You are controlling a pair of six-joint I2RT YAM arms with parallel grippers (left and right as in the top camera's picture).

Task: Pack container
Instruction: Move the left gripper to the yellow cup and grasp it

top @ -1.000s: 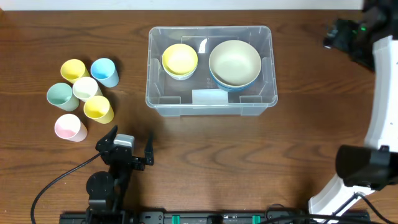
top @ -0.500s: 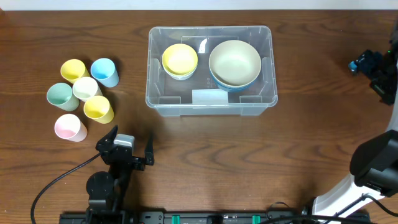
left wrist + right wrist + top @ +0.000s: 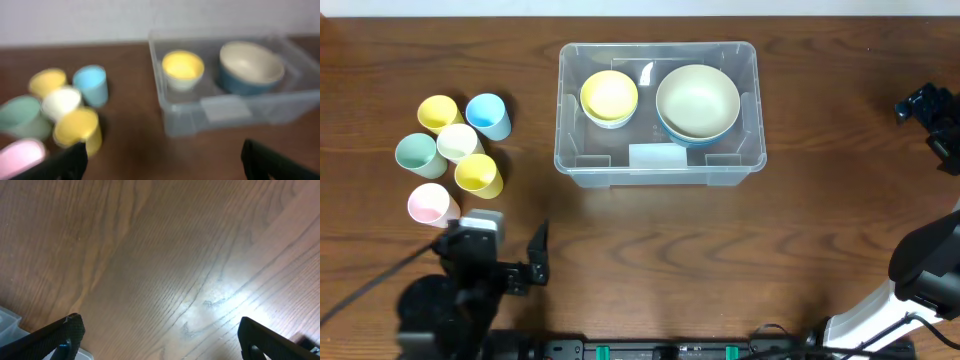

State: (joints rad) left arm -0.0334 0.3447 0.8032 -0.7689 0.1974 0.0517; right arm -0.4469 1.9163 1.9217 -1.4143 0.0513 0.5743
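Observation:
The clear container stands at the table's far middle. It holds a small yellow bowl on the left and a large cream bowl stacked on a blue one on the right. My left gripper is open and empty at the near left, well in front of the container. Its blurred wrist view shows the open gripper, the container and both bowls. My right gripper is open and empty at the far right edge. The right wrist view shows the open gripper over bare wood.
Several pastel cups stand in a cluster at the left: yellow, blue, green, white, yellow and pink. The pink cup is just behind my left gripper. A container corner shows in the right wrist view.
My left arm has moved left and toward the front edge. My right arm swung from the far right corner down along the right edge. The container, bowls and cups have not moved.

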